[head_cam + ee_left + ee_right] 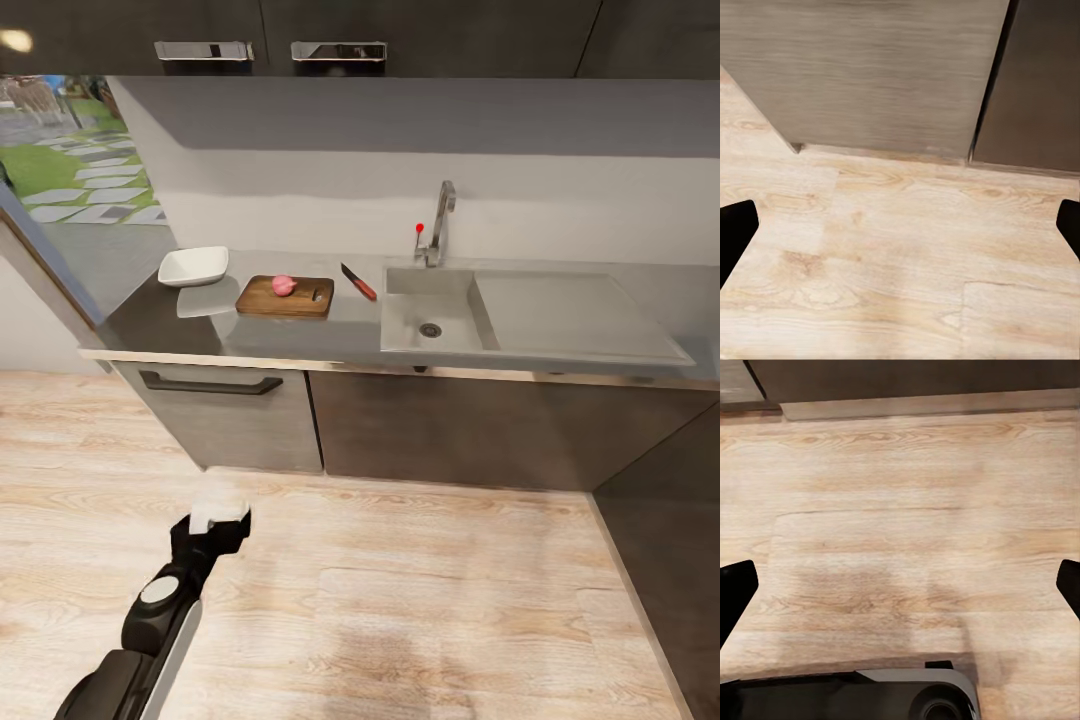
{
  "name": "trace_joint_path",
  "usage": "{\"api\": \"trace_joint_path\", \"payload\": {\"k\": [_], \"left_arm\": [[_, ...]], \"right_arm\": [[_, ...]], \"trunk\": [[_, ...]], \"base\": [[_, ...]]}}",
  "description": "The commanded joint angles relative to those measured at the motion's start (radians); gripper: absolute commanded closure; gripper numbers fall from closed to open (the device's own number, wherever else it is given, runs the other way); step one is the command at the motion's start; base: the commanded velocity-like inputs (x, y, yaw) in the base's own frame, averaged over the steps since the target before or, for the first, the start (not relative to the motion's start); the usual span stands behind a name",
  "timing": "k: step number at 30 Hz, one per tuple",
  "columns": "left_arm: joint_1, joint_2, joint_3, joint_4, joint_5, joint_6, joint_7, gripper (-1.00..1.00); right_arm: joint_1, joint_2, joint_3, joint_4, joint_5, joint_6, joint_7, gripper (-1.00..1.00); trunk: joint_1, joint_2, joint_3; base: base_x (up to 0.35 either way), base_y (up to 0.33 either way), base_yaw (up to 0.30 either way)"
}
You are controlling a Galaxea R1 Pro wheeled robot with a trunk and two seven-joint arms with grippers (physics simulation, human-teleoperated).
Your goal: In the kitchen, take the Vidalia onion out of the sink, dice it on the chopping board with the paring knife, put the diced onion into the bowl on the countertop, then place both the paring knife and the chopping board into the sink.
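Note:
The pinkish Vidalia onion [284,285] lies whole on the dark-brown chopping board [260,298], on the grey countertop [160,320]. To the board's right, the red-handled paring knife [359,283] lies beside the steel sink [405,318]. The white bowl [193,265] stands left of the board. My left gripper [214,512] hangs low over the floor, well short of the cabinets. In the left wrist view the left gripper [900,232] is open and holds nothing, its fingertips [735,229] wide apart. The right gripper [900,592] is open too, above bare floor.
A chrome tap [438,222] with a red knob stands behind the basin, with the flat drainboard [560,310] to its right. Dark cabinet fronts [450,425] run under the worktop and turn a corner at the right. Wooden floor [420,600] lies between me and them.

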State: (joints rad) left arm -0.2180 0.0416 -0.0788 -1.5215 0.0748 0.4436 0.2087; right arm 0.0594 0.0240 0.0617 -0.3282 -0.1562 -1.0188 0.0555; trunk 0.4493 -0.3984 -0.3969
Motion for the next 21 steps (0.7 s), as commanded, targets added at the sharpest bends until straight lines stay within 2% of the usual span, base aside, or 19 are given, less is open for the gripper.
{"api": "trace_joint_path", "payload": {"k": [1, 3, 5, 7, 13, 17, 20, 21], "left_arm": [[0.018, 0.008, -0.003, 0.006, 0.008, -0.028, 0.009, -1.00], [0.052, 0.014, -0.008, 0.021, 0.008, -0.093, 0.010, -1.00], [0.074, 0.017, -0.016, 0.024, 0.008, -0.126, 0.010, -1.00], [0.136, 0.020, -0.058, 0.032, 0.008, -0.204, 0.015, -1.00], [0.181, 0.034, -0.082, 0.112, 0.008, -0.293, 0.017, -1.00], [0.193, 0.037, -0.083, 0.237, 0.010, -0.316, 0.013, -1.00], [0.194, 0.034, -0.084, 0.363, 0.011, -0.325, 0.006, -1.00], [0.195, 0.034, -0.083, 0.429, 0.022, -0.335, 0.001, -1.00]], "right_arm": [[0.000, 0.000, 0.004, -0.002, -0.011, -0.001, 0.006, -1.00], [0.000, -0.001, 0.004, -0.002, -0.011, -0.001, 0.006, -1.00], [0.000, -0.001, 0.004, -0.002, -0.011, -0.001, 0.006, -1.00], [0.000, -0.001, 0.004, -0.002, -0.011, -0.001, 0.006, -1.00], [0.000, -0.001, 0.003, -0.002, -0.012, -0.001, 0.005, -1.00], [0.000, -0.001, 0.003, -0.002, -0.012, -0.001, 0.005, -1.00], [0.000, -0.001, 0.003, -0.002, -0.013, -0.001, 0.006, -1.00], [0.000, -0.003, 0.003, -0.003, -0.012, -0.001, 0.008, -1.00]], "trunk": [[0.001, -0.002, -0.001], [0.001, -0.002, -0.001], [0.001, -0.002, -0.001], [0.001, -0.002, -0.001], [0.001, -0.002, -0.001], [0.001, -0.002, -0.001], [0.001, -0.002, -0.001], [0.001, -0.002, -0.001]], "base": [[0.000, 0.000, 0.000], [0.000, 0.000, 0.000], [0.000, 0.000, 0.000], [0.000, 0.000, 0.000], [0.000, 0.000, 0.000], [0.000, 0.000, 0.000], [0.000, 0.000, 0.000], [0.000, 0.000, 0.000]]}}
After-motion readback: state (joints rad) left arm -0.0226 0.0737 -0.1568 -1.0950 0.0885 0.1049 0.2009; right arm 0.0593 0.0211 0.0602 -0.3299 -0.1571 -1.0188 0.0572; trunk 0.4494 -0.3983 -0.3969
